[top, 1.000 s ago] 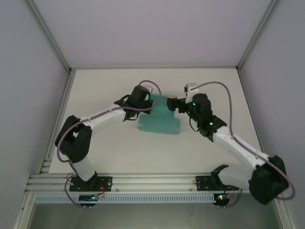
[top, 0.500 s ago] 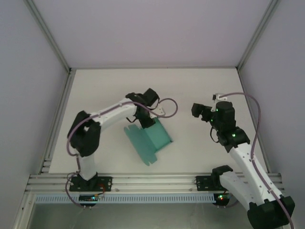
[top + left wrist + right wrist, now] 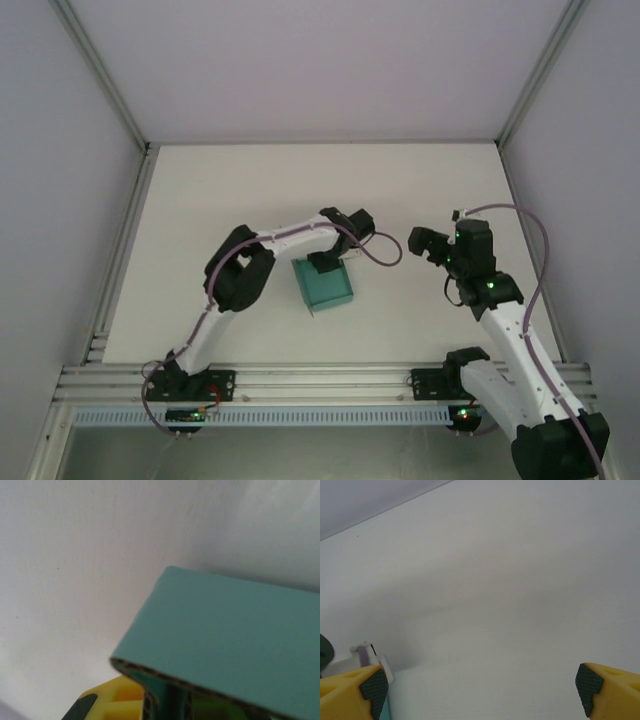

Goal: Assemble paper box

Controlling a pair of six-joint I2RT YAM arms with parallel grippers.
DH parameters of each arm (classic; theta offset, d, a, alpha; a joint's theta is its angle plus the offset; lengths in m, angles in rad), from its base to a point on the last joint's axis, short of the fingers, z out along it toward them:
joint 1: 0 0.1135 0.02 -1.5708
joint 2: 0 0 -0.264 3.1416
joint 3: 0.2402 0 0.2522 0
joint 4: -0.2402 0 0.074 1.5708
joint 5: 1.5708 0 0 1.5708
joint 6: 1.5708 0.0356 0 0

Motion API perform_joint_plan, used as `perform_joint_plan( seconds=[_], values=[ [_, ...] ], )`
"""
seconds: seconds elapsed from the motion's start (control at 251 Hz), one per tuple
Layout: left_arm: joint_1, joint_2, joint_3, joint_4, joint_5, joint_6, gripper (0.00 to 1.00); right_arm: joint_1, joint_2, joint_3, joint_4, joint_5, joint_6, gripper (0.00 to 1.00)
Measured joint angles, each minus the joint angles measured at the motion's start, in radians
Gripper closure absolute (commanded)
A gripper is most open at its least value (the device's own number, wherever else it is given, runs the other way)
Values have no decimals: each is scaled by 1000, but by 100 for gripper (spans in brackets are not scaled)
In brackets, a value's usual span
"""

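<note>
- Pinching the far edge of the paper box [image 3: 326,287] with the left fingers [image 3: 325,263], pressed nearly together on the thin card
- Placed near the middle of the surface [image 3: 220,190]: teal-green, partly folded up, tilted; cannot tell whether resting on the surface or raised just off it
- From the left wrist: one yellow finger low down, a teal panel right over it, corrugated cut edge showing
- Holding the right fingers [image 3: 350,690] spread wide over bare surface, right of the paper box and well apart from it
</note>
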Motion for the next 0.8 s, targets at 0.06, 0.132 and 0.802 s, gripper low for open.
perform_joint_plan(
  seconds=[0.06,0.132,0.802],
  values=[
    [-8,15,11,-8,-33,-4,85,-4,-2,-5,-5,0,5,1],
    [-8,21,12,-1,-55,-6,77,-8,-8,-7,-10,-3,8,1],
    [22,-418,-179,211,215,108,0,-25,14,-7,2,-116,-55,1]
  ],
)
